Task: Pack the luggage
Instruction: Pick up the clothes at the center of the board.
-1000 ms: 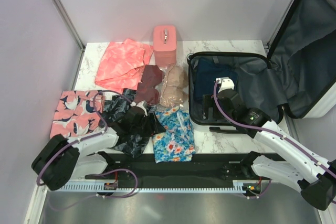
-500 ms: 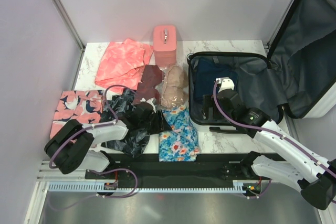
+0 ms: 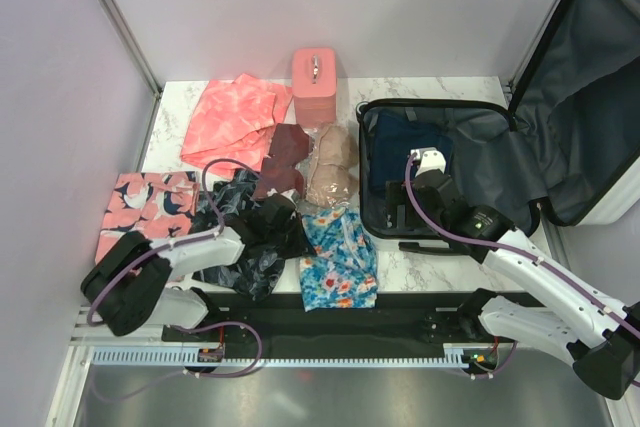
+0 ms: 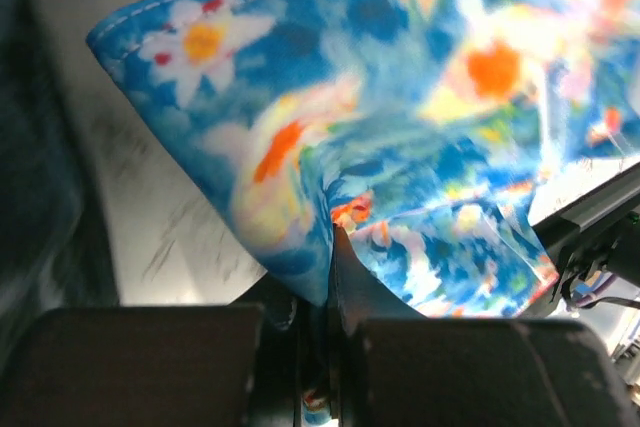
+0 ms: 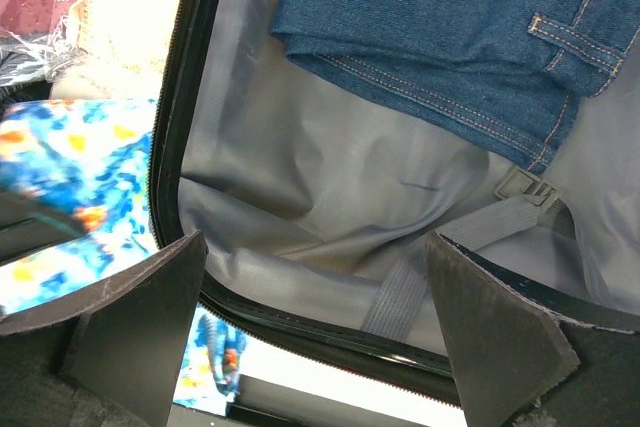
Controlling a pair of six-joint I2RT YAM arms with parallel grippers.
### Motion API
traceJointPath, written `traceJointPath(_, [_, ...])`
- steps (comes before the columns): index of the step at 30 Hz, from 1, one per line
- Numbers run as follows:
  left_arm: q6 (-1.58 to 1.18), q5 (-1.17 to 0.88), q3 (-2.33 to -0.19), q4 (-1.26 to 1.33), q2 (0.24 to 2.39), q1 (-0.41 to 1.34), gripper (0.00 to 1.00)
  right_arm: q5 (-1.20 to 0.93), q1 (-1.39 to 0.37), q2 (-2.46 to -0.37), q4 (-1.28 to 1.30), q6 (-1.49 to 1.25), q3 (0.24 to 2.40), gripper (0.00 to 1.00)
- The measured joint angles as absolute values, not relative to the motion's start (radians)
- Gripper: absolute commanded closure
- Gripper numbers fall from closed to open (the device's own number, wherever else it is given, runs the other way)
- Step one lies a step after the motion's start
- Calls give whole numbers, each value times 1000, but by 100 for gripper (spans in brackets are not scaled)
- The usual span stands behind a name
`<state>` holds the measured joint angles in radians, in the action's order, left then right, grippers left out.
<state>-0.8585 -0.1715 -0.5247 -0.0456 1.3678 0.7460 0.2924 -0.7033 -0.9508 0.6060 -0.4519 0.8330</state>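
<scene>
Pinching the blue floral cloth at its left edge, the left gripper should lift it high before carrying right, clearing the rim of the open luggage at the right of the table, where the right gripper hovers, jaws spread, over its lining.

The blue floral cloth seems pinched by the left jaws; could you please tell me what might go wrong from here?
1. The left jaws pinch only a small fold of the floral cloth, so it may slip out or trail when lifted.
2. The right jaws hang open over the luggage, where the cloth should go, so the arms could collide.
</scene>
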Motion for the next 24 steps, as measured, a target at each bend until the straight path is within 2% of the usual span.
traceJointPath(10, [-813, -86, -624, -317, 1081, 750, 98, 322, -703, -966, 606, -448, 834, 2])
traceJointPath(17, [-759, -68, -815, -443, 1071, 751, 98, 377, -703, -973, 614, -458, 840, 2])
traceJointPath(24, [-702, -70, -1061, -496, 1126, 751, 98, 582, -704, -924, 673, -494, 892, 2])
